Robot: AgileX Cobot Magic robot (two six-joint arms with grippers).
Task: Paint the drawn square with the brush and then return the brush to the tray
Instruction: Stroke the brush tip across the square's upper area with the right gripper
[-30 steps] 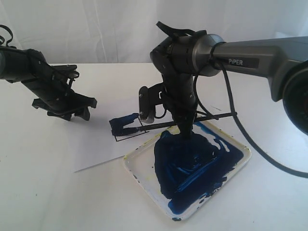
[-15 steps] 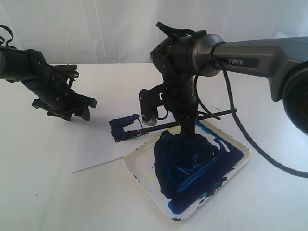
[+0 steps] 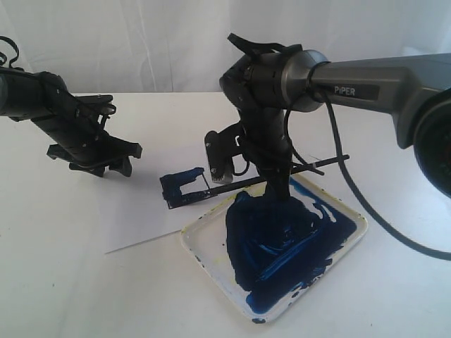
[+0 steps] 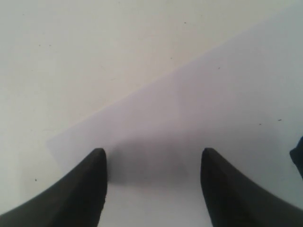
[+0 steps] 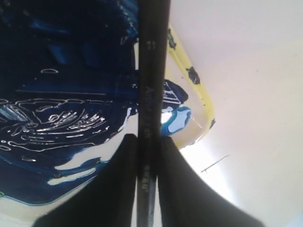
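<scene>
White tabletop [image 3: 49,296] and a pale wall fill the exterior view, and a paper sheet [image 3: 141,211] is laid left of centre. On this sheet, near the middle of the frame, the drawn square [image 3: 184,187] is found. Its left and upper parts are covered with dark blue, while a patch inside is seen white. The brush [image 3: 317,167] is clenched by the right gripper [image 3: 280,191] around the middle of the handle; in the right wrist view the fingers [image 5: 118,189] are pressed on both sides of it. The stained tip is laid at the square, and the handle passes low over the far corner of the tray [image 3: 192,243], which lies in the lower right part. The left gripper [image 3: 106,165] is held released, jaws apart, over the sheet at the left. For this stroke the tip should be pressed lightly and drawn in short passes inside the black outline, so that the white patch is filled — and the sheet must not be dragged. Compared with one second ago, the right gripper has been shifted slightly to the right and the handle end raised a little; the left arm is unchanged.
</scene>
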